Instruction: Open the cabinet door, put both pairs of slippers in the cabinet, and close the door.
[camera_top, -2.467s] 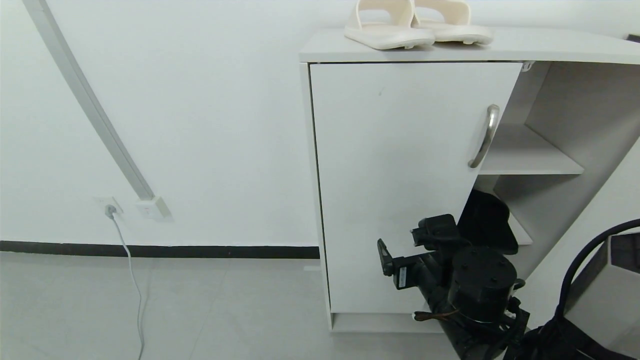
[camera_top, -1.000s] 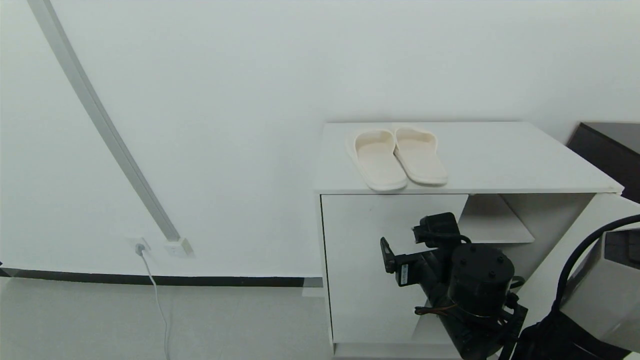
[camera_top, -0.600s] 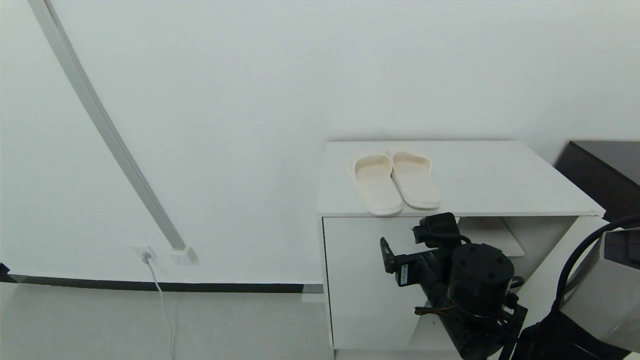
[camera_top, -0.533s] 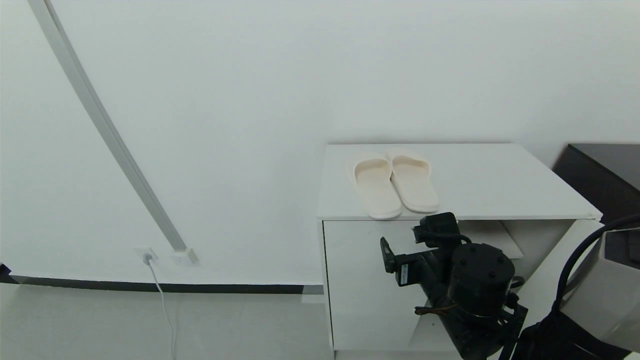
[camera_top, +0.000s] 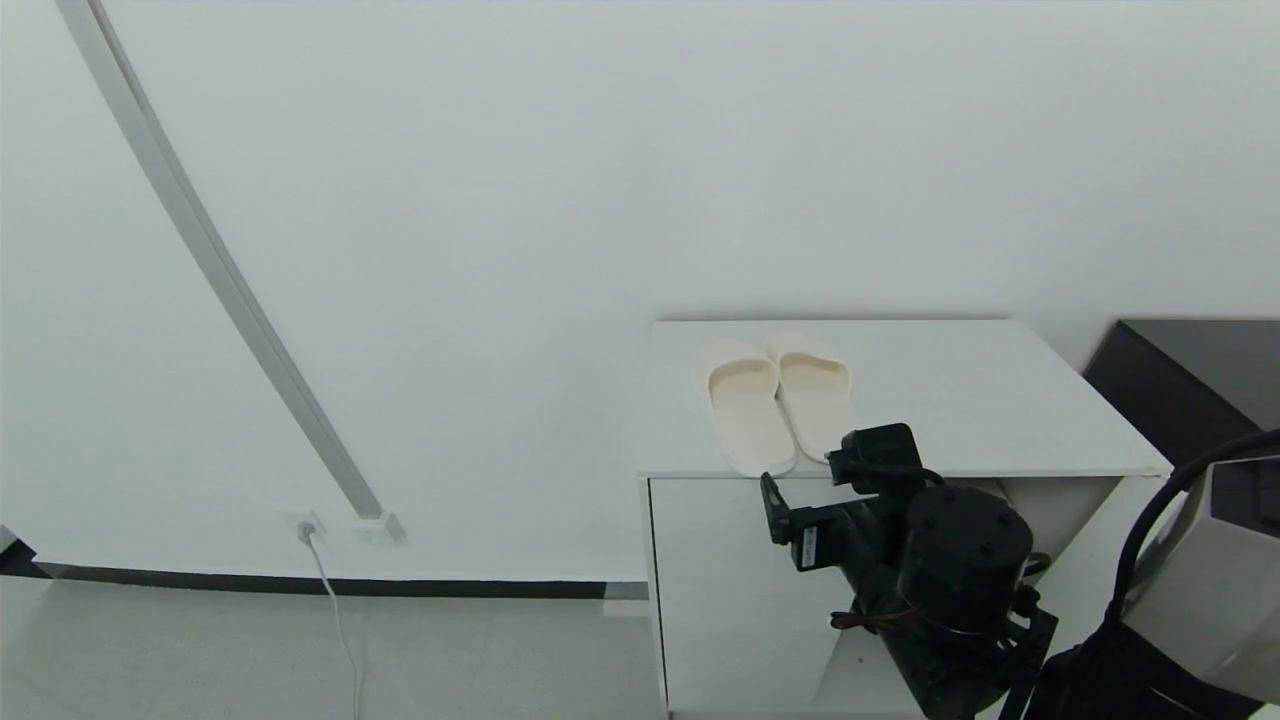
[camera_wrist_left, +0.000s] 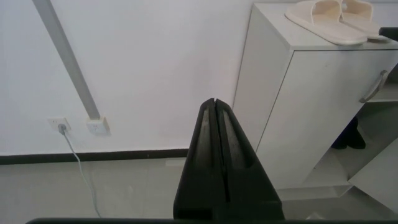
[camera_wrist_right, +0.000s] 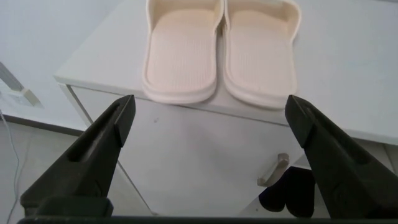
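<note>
We see the cream slippers (camera_wrist_right: 221, 46) side by side at the near left edge of the cabinet top (camera_top: 950, 390), long axes running near to far. The right gripper (camera_wrist_right: 211, 104), fingers spread wide, is just in front of them and nearer. The left gripper (camera_wrist_left: 214, 106) has its fingers pressed together, empty.

**Head camera raised; right arm lifted to cabinet-top level**

The whole head view has shifted. The camera earlier faced the door (camera_top: 730, 590) and now looks down on the top of the cabinet (camera_top: 1000, 400), so the cream slippers (camera_top: 775, 400) show whole. The right gripper (camera_wrist_right: 209, 112) has risen from level with the door's lower part to the top's front edge.
</note>
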